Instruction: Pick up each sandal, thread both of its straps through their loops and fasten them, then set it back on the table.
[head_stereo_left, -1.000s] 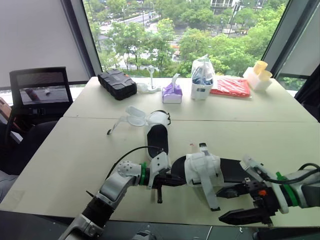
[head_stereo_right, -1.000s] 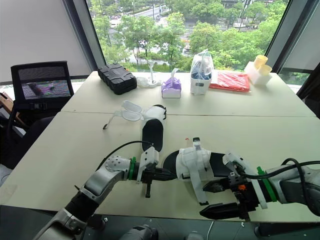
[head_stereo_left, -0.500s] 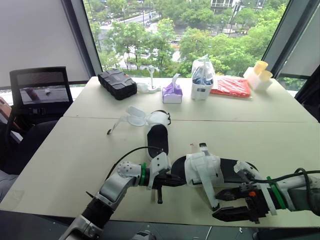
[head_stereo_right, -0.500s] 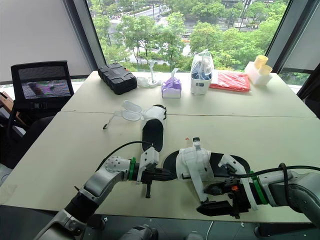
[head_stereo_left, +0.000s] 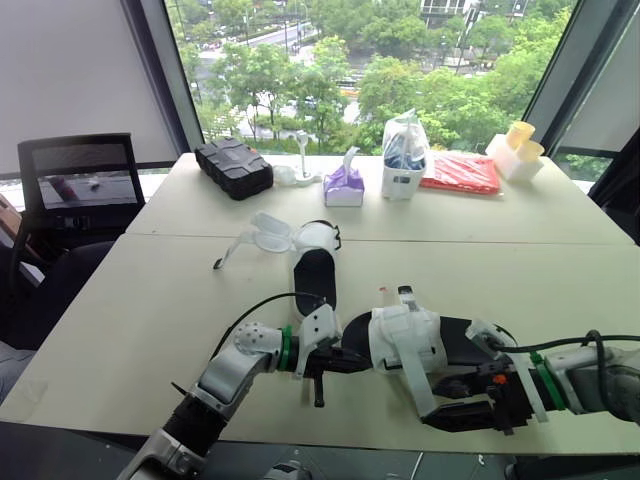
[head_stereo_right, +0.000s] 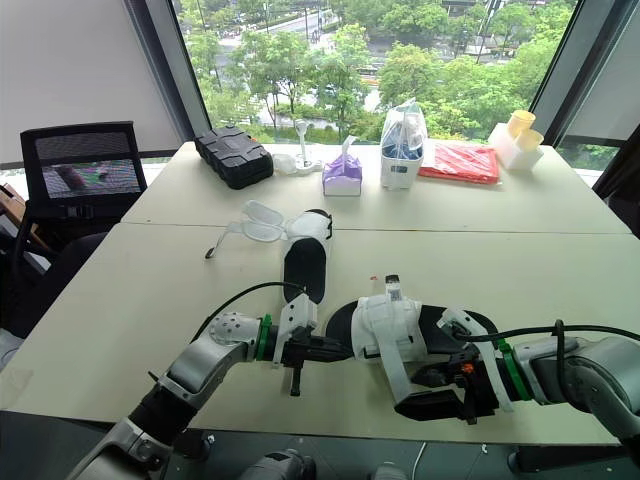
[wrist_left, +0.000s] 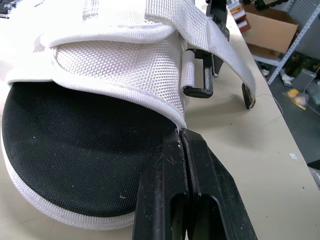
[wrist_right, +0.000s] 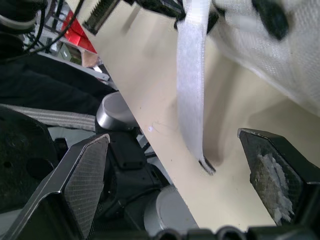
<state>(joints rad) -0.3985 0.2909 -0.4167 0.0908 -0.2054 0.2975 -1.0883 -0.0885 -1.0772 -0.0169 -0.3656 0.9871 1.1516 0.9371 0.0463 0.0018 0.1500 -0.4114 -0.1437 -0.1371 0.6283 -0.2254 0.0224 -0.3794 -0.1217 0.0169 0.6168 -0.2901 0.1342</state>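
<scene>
The near sandal lies on the desk, close to the front edge and between the 2 hands. The left hand has its 2 fingers pressed together on the rim of this sandal at the toe end, where the white upper meets the black insole. A black loop sits on the side of the white upper. The right hand is low over the desk on the other side of the sandal, with its 2 fingers wide apart. The loose white strap hangs down between them to the desk surface, and neither finger touches it. The far sandal lies farther back on the desk, its straps open and spread toward the left. Near the window are a black case and a purple tissue pack.
</scene>
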